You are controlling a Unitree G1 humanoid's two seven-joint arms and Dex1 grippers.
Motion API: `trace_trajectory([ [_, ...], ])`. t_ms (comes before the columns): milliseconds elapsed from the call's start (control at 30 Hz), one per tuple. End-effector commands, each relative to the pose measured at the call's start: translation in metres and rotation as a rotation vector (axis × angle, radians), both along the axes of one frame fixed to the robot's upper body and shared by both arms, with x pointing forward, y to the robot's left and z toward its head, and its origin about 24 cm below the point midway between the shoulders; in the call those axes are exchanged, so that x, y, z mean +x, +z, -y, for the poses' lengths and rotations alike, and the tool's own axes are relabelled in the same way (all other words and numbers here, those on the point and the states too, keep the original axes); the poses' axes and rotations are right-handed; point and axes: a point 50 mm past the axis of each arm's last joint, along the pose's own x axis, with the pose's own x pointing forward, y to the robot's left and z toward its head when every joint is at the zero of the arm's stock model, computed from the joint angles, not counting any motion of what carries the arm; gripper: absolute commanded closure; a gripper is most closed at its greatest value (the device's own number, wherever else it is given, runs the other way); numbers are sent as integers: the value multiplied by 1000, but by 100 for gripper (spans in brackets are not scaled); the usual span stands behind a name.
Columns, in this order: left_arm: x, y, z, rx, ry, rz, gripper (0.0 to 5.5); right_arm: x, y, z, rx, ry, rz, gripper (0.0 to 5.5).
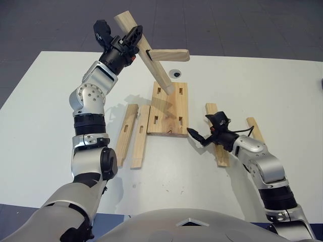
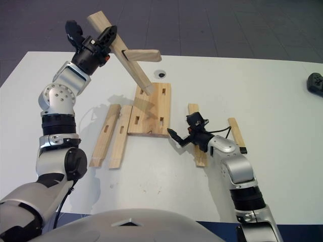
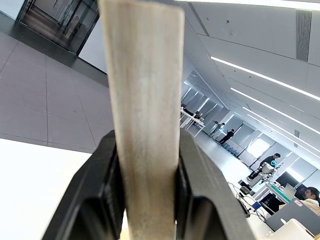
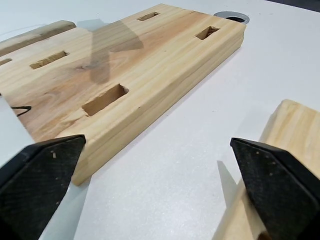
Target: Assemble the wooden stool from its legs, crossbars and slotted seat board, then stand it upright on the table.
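Left end effector (image 1: 132,43) clamps a tilted leg (image 1: 154,63) over the seat board (image 1: 169,108); right end effector (image 4: 157,142) gapes beside it.

The table (image 1: 50,101) is white. The seat board (image 1: 169,108) is light yellow-brown wood with darker brown streaks along it. The leg (image 1: 151,60) is paler wood, almost cream. The left gripper (image 1: 135,38) and the right gripper (image 1: 199,127) are black. The floor (image 1: 227,25) is dark grey.
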Motion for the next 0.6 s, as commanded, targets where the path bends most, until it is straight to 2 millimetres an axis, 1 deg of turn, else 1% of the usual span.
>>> trace_trajectory([
  [33, 0, 7, -5, 9, 29, 36, 446, 11, 16, 12, 9, -128, 113, 10],
  [100, 1, 7, -5, 17, 31, 43, 446, 15, 35, 15, 47, -159, 196, 10],
  [133, 1, 7, -6, 18, 32, 43, 446, 15, 42, 15, 56, -165, 218, 10],
  [233, 1, 7, -8, 19, 45, 43, 446, 12, 46, 16, -32, -125, 242, 10],
  [333, 1, 7, -8, 22, 50, 46, 446, 10, 39, 14, -165, -61, 226, 10],
  [467, 2, 10, -10, 29, 58, 57, 446, 10, 25, 11, -266, -21, 182, 10],
  [600, 2, 7, -12, 30, 68, 51, 446, 12, 8, -1, -198, 34, 119, 10],
])
